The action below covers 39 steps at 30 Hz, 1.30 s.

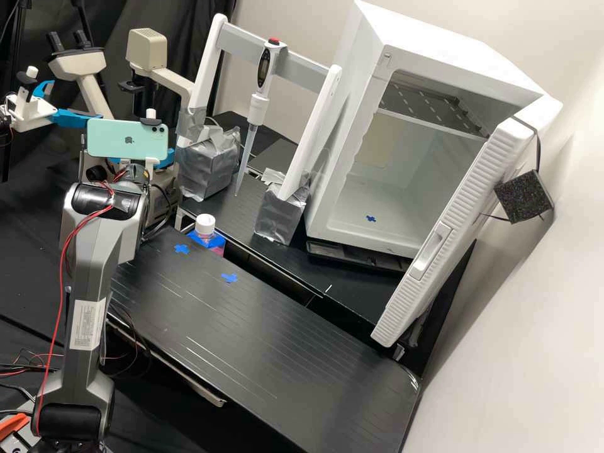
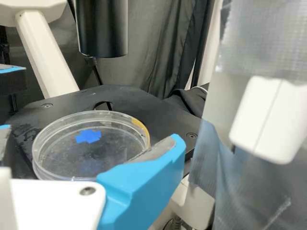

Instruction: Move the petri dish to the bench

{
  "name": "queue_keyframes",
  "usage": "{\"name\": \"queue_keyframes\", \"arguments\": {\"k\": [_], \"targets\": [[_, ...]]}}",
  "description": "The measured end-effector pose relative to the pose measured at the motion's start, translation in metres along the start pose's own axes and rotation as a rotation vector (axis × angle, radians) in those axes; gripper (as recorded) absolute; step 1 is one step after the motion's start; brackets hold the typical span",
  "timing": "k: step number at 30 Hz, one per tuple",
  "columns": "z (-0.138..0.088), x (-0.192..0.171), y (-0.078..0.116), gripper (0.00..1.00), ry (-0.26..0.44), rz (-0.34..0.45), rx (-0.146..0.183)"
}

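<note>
At the left of the high view, my gripper is mostly hidden behind a mint green phone on the arm. In the wrist view, the gripper has a finger on either side of the clear petri dish. One blue finger overlaps the dish's rim, while a gap separates the other from it; contact is unclear. The dish lies flat on the black microscope stage, over a blue cross mark. The black bench bears two blue crosses.
A white-capped bottle stands at the bench's back edge. Behind are a pipette on a taped stand and a white incubator with its door open. The microscope's black cylinder hangs above the stage; silver-taped material is beside the gripper.
</note>
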Motion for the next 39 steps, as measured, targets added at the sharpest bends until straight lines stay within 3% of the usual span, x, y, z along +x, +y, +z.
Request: {"name": "queue_keyframes", "arguments": {"k": [9, 14, 25, 26, 39], "targets": [[-0.0011, 0.0, -0.0013, 0.0, 0.012, -0.015, -0.013], [-0.0008, -0.0004, -0.0021, 0.0, 0.015, -0.016, -0.001], [-0.0016, -0.0014, -0.0056, 0.0, 0.03, -0.021, -0.006], [-0.0015, -0.0017, -0.0059, 1.0, 0.033, -0.02, -0.006], [-0.0009, -0.0019, -0.0062, 1.0, 0.01, 0.008, -0.027]]}}
